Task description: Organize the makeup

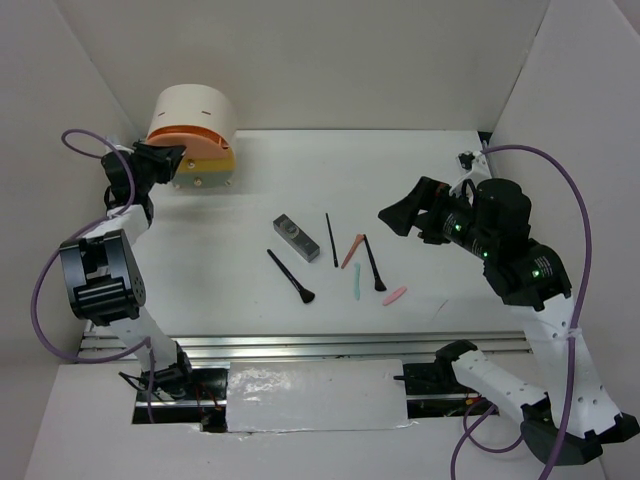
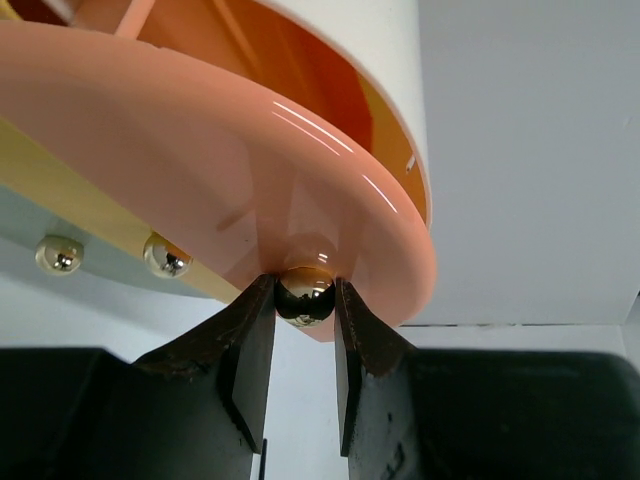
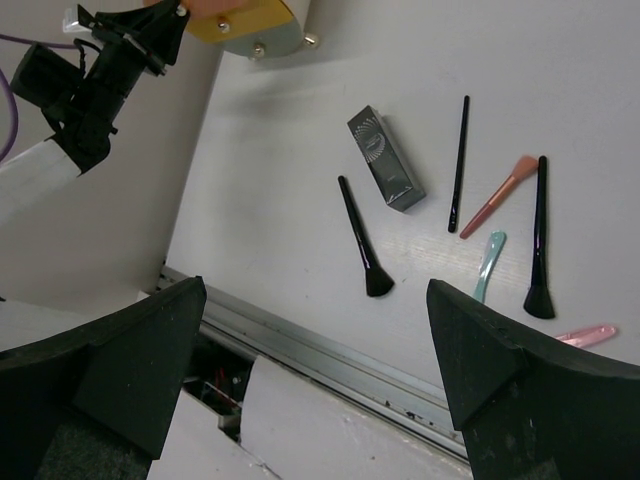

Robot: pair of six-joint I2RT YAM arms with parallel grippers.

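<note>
The makeup lies loose mid-table: a grey case [image 1: 296,237], a black brush [image 1: 290,276], a thin black stick [image 1: 331,239], a coral stick [image 1: 352,251], a second black brush [image 1: 373,263], a mint stick [image 1: 357,283] and a pink stick [image 1: 394,295]. The right wrist view shows the case [image 3: 385,172] and the sticks too. My left gripper [image 1: 172,160] is at the far left, shut on a round metal knob [image 2: 305,297] of the drawer box's orange drawer [image 2: 200,150]. My right gripper [image 1: 400,215] hangs open and empty above the table, right of the makeup.
The round cream-and-orange drawer box [image 1: 195,125] stands at the back left by the wall. White walls close in the table on the left, back and right. A metal rail [image 1: 300,348] runs along the near edge.
</note>
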